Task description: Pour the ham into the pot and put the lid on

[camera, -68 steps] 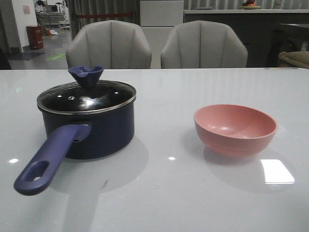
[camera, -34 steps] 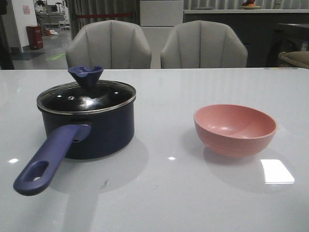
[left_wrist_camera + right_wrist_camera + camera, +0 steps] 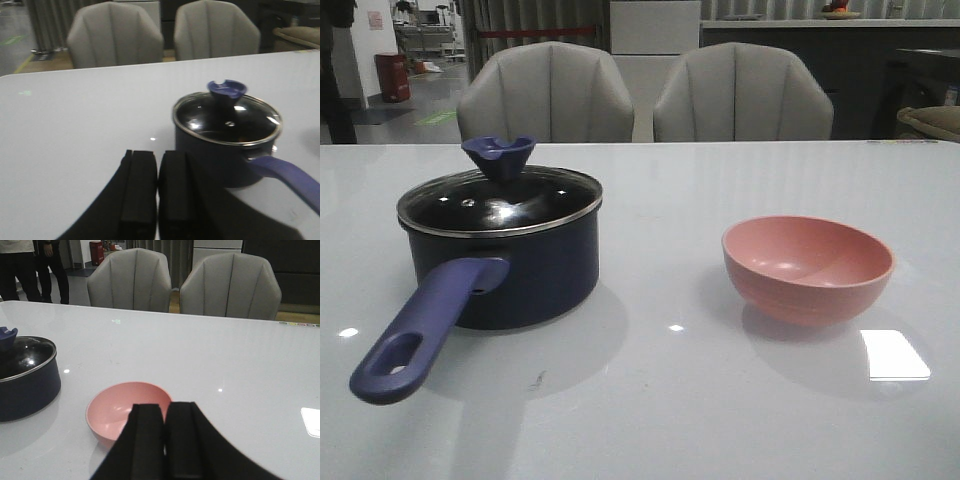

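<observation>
Navy pot (image 3: 500, 265) at left on white desk (image 3: 650, 400), glass lid (image 3: 500, 198) seated on its rim; pink bowl (image 3: 807, 265) well apart at right, no ham visible inside. Left pincer (image 3: 156, 190) and right pincer (image 3: 164, 440) both closed, empty, drawn back. Judged finished or nearly so; next, probably only confirming lid sits flush.

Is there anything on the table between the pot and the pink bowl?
No. In the front view, only bare table lies between the pot and the bowl.
</observation>
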Controlling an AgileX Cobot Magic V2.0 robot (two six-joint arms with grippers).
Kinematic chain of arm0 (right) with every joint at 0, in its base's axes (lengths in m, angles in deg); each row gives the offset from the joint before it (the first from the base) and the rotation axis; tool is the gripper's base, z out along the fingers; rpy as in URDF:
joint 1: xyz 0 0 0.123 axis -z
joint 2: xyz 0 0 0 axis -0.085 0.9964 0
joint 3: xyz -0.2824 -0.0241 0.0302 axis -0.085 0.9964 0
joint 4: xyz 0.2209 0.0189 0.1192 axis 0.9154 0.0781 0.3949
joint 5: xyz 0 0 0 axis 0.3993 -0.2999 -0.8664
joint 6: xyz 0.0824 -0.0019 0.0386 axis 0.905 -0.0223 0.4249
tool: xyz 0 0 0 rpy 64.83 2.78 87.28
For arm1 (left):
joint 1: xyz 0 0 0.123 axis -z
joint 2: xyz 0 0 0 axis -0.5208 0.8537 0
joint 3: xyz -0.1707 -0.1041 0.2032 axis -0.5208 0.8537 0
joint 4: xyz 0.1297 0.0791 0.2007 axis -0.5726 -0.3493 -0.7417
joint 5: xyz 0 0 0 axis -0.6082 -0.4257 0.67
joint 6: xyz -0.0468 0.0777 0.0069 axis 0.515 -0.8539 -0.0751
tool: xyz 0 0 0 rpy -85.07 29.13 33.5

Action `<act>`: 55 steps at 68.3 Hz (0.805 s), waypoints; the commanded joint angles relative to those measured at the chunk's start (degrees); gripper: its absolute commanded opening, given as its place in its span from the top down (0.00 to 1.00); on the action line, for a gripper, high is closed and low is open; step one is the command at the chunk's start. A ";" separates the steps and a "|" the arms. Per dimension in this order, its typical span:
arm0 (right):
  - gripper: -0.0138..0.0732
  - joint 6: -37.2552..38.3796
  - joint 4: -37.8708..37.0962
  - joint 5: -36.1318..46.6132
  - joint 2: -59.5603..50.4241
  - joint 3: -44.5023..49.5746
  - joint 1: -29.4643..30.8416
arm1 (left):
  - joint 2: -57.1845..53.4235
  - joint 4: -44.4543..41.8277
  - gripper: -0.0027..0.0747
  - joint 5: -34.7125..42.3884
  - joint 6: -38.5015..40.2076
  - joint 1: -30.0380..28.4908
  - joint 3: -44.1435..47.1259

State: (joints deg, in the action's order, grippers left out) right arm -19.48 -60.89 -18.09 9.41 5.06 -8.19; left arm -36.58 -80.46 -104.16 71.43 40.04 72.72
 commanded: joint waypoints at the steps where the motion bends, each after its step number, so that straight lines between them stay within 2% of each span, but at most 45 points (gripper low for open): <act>1: 0.67 -0.55 -0.24 4.58 0.51 -1.57 -0.02 | -2.50 -1.02 0.79 8.68 3.56 -4.00 3.05; 15: 0.67 -0.55 -0.24 4.58 0.51 -1.57 -0.02 | -2.54 -2.57 0.79 15.50 6.36 -5.35 9.40; 55: 0.67 -0.55 -0.24 4.58 0.51 -1.57 -0.02 | -2.54 -3.61 0.79 15.84 6.36 -5.35 9.40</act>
State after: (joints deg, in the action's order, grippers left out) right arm -19.48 -60.89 -18.09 9.41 5.06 -8.19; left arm -37.94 -84.02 -93.31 77.00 34.76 80.82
